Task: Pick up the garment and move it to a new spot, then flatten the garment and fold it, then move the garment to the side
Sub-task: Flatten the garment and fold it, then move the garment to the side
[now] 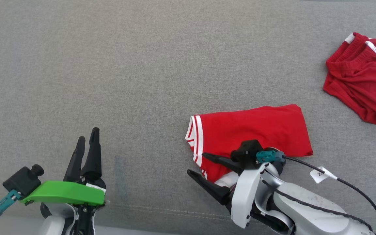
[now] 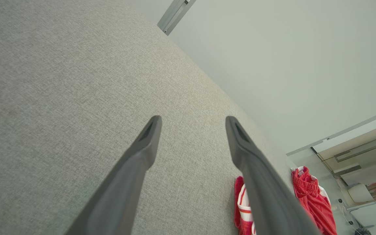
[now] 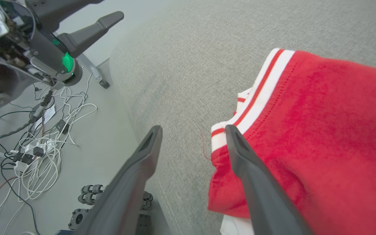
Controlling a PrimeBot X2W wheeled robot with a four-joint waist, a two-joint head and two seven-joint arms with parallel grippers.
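The garment (image 1: 253, 130) lies folded into a red rectangle on the grey fabric surface (image 1: 142, 71), its red-and-white striped trim on the left edge. A bit of white cloth peeks out at its near corner. My right gripper (image 1: 196, 163) stands open at that near left corner. In the right wrist view my right gripper (image 3: 193, 128) has one finger over the garment (image 3: 305, 130) and the other over bare grey fabric. My left gripper (image 1: 88, 134) is open at the lower left, well apart from the garment. The left wrist view shows my left gripper (image 2: 193, 119) holding nothing, with the garment (image 2: 242, 209) beyond it.
A second red piece of clothing with white trim (image 1: 364, 85) lies crumpled at the far right. The surface's front edge (image 1: 162, 225) runs just below both grippers. Beyond that edge, white cables (image 3: 44, 143) lie on the floor. A tagged black cable (image 1: 338, 179) trails from my right wrist.
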